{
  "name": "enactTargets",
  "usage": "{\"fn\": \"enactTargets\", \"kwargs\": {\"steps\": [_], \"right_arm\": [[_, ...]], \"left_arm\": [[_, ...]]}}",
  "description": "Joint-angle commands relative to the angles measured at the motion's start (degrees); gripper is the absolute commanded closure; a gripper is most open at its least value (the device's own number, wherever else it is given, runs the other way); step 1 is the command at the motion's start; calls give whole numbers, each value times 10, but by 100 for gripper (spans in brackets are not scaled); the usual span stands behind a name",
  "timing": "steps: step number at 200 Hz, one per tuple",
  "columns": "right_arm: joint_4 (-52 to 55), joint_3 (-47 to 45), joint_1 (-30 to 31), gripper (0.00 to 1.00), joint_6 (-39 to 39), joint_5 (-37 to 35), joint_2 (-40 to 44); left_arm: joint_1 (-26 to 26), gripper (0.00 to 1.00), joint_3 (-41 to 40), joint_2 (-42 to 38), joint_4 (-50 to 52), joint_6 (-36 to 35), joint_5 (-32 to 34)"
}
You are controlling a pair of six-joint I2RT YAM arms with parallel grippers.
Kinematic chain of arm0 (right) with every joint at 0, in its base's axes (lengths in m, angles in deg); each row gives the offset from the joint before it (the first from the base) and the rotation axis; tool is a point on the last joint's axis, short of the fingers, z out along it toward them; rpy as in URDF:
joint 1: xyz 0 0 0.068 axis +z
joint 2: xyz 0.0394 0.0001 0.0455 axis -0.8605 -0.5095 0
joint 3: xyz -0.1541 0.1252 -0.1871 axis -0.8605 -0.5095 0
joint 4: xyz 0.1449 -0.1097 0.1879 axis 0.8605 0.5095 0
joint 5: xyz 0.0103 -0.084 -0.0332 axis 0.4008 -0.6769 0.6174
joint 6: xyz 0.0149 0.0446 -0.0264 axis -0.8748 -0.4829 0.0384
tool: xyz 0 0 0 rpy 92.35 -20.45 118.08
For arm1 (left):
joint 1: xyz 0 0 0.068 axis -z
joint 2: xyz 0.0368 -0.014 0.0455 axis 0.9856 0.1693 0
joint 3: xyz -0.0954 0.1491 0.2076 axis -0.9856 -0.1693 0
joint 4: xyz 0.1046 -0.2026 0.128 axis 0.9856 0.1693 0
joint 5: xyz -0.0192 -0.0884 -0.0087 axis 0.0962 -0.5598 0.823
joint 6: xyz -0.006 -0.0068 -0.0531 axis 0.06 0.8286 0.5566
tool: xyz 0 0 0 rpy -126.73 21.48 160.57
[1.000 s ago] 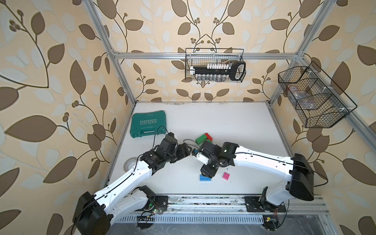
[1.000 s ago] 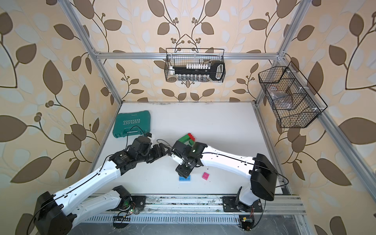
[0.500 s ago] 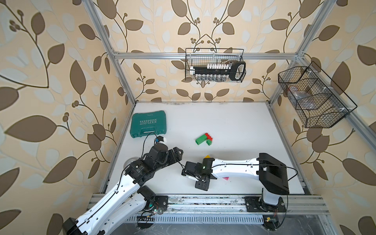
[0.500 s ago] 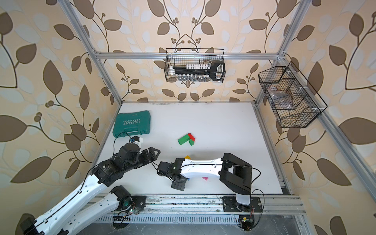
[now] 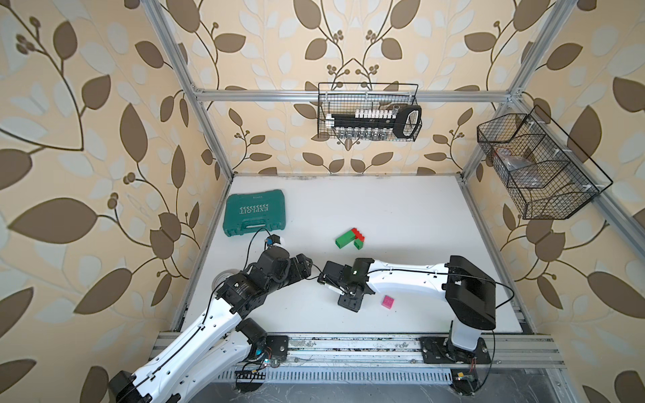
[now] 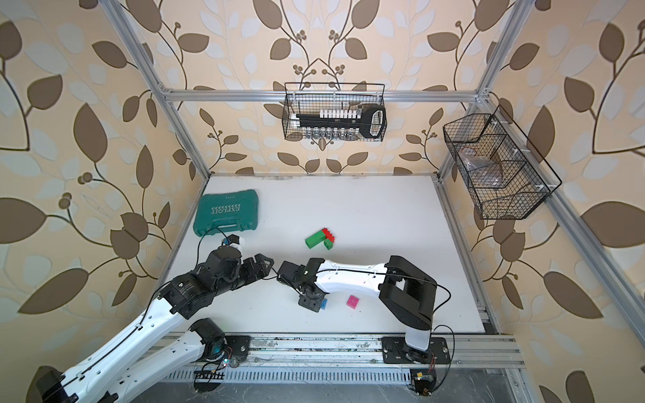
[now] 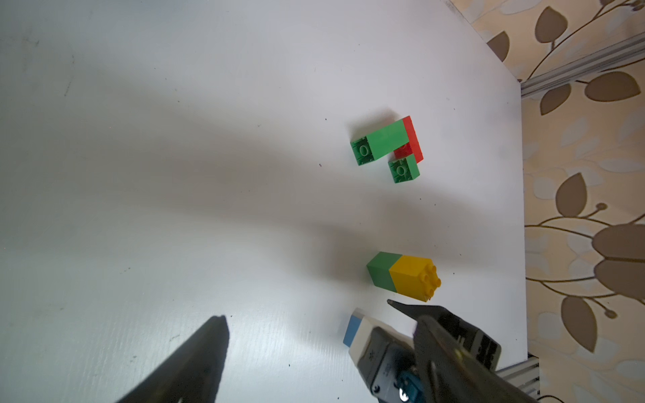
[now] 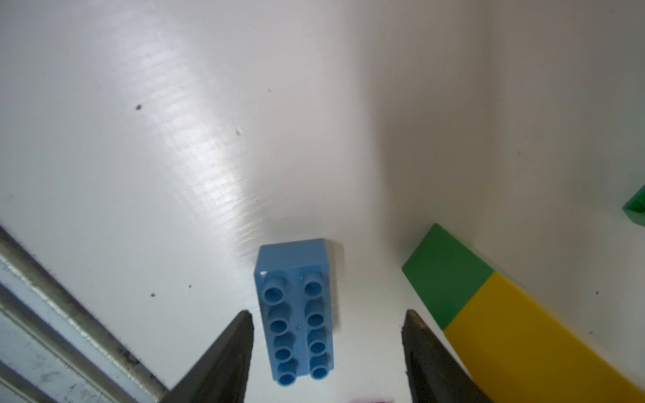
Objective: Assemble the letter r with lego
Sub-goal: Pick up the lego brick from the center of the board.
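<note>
Flat on the table near the front lies a blue lego brick [image 8: 296,307], studs towards the right wrist camera. My right gripper [image 8: 326,314] is open and straddles it, with a gap on each side. In a top view only an edge of the blue brick [image 6: 324,304] shows beside the right gripper [image 6: 310,303]. A green-and-yellow lego piece [image 7: 401,275] lies close by, on its side. Further back lies a green-and-red lego assembly [image 5: 350,239]. A pink brick [image 5: 387,301] sits to the right. My left gripper [image 5: 309,268] hangs open and empty, left of the right wrist.
A teal tool case [image 5: 254,218] lies at the back left of the white table [image 5: 401,216]. Wire baskets [image 5: 368,113] hang on the back and right walls. The metal rail [image 5: 349,352] runs along the front edge, close to the blue brick.
My left arm has drawn back a little to the left. My right gripper has come down around the blue brick. The left gripper has opened a little wider.
</note>
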Motion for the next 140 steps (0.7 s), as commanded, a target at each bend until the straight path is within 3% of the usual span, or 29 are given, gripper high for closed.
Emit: {"fn": "enactTargets", "kwargs": {"steps": [1,93,140], "right_arm": [[3,15,1,36,-9,17,-13],[11,23,1,39,-13,35,-53],[11,26,1,52,-18,43,-50]], "left_arm": [[2,14,-6,2,-17,-9,-11],[2,15,-14,11,-29,-6,-18],[3,15,-14,15,-37,-7,-19]]}}
